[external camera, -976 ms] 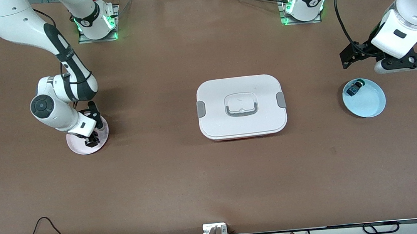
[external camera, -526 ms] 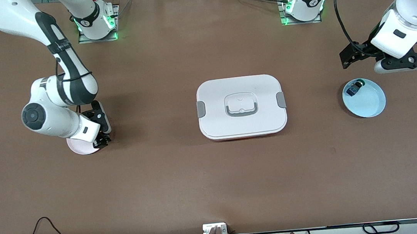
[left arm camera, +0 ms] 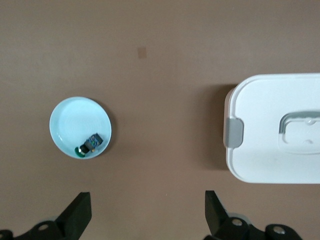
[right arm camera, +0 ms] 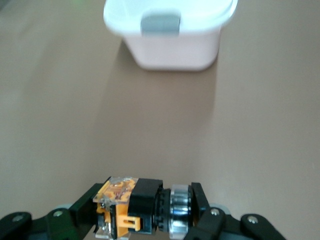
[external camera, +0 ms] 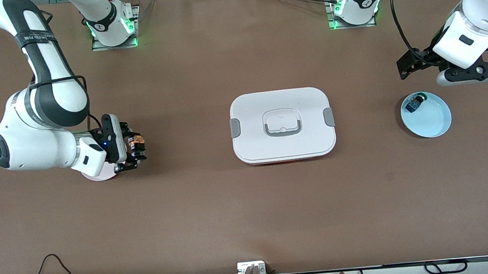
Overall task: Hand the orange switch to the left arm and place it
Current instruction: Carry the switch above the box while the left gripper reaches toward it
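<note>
My right gripper (external camera: 135, 149) is shut on the orange switch (external camera: 137, 141), a small black part with orange marks and a silver ring, held in the air beside the pink plate (external camera: 97, 175). In the right wrist view the switch (right arm camera: 142, 205) sits between the fingers of the gripper (right arm camera: 145, 212), with the box (right arm camera: 170, 31) ahead. The white lidded box (external camera: 282, 124) stands at the table's middle. My left gripper (external camera: 446, 74) is open and empty, hovering over the table beside the blue plate (external camera: 432, 121). In the left wrist view its fingers (left arm camera: 75, 217) are wide apart.
The blue plate (left arm camera: 65, 125) holds a small blue-bodied part with a green cap (external camera: 414, 103), also seen in the left wrist view (left arm camera: 90, 144). The box's end with its grey clip (left arm camera: 234, 132) shows in the left wrist view. Cables lie along the table's front edge.
My right gripper has lifted off the pink plate with the switch and swung toward the box, turning its fingers sideways. The left arm has not moved.
</note>
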`<action>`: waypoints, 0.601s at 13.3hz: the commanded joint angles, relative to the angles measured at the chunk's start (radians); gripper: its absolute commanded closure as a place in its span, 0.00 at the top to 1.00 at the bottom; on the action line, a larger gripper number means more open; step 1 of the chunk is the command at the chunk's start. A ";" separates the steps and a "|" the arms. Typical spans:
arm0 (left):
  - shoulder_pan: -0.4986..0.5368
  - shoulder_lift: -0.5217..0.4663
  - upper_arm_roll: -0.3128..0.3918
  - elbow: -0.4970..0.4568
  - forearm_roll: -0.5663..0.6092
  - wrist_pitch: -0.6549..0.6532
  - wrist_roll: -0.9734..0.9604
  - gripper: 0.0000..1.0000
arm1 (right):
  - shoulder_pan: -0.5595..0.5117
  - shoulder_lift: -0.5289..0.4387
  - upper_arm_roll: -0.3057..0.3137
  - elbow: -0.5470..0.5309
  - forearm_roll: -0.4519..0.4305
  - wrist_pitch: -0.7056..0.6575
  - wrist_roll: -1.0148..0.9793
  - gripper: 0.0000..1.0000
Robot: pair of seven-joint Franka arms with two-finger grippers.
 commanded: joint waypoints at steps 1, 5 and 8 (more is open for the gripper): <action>0.004 0.026 -0.003 0.033 -0.075 -0.061 -0.005 1.00 | 0.047 0.020 0.011 0.031 0.145 -0.019 0.107 0.00; 0.015 0.052 0.003 0.031 -0.325 -0.142 -0.002 1.00 | 0.127 0.028 0.011 0.029 0.389 -0.022 0.200 0.00; 0.027 0.077 0.003 0.025 -0.459 -0.167 0.001 1.00 | 0.168 0.043 0.011 0.029 0.596 -0.002 0.200 0.00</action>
